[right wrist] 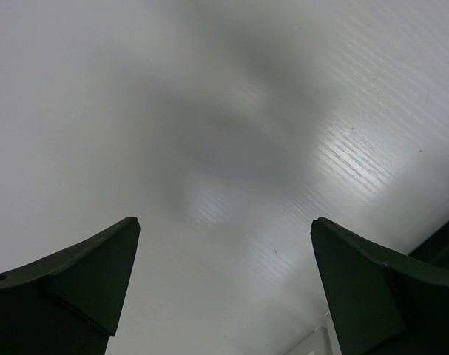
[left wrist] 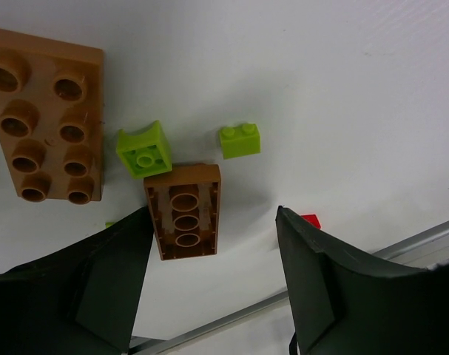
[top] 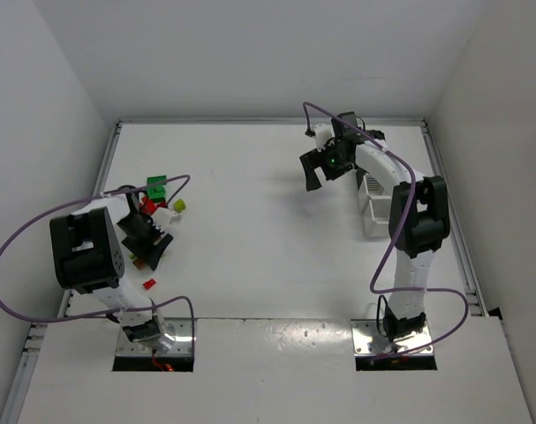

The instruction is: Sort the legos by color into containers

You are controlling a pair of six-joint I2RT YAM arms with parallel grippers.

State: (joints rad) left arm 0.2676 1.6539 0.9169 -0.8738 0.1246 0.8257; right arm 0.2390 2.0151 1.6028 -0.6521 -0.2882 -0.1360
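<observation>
Left hand [left wrist: 213, 213] open, low over the tabletop [left wrist: 357, 89]. A small orange-brown lego [left wrist: 184, 211] lies underside up between my fingers, close against one of them and not gripped. Two lime legos [left wrist: 143, 150] sit just beyond it, and a large orange-brown plate [left wrist: 45, 126] lies off to one side. Right hand [right wrist: 225, 220] wide open, holding nothing. White containers [top: 373, 199] are beside my right arm.

Bright, even light; soft shadows; right wrist sharp.

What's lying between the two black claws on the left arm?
An orange-brown lego, underside up, lies between the jaws of the open left end effector; the left wrist view shows it.
</observation>
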